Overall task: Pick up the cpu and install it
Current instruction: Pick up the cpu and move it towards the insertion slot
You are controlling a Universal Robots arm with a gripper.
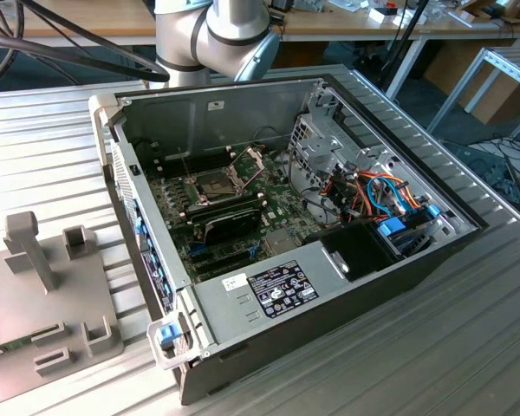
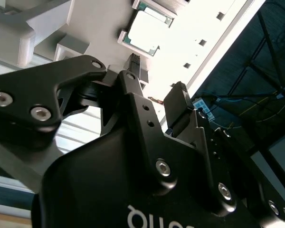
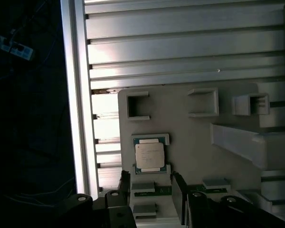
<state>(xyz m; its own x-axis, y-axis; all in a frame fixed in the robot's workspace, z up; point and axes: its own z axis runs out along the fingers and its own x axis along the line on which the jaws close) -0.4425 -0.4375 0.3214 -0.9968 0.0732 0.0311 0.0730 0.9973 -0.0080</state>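
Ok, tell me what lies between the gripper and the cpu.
In the first wrist view, the raised lip of the nest on the grey fixture plate lies between the open gripper and the cpu.

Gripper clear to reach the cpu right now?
Probably yes. The cpu lies bare-topped in a pocket of the grey fixture, nothing over it, and the open gripper hangs close by. Raised brackets border two of its edges; the other two look free.
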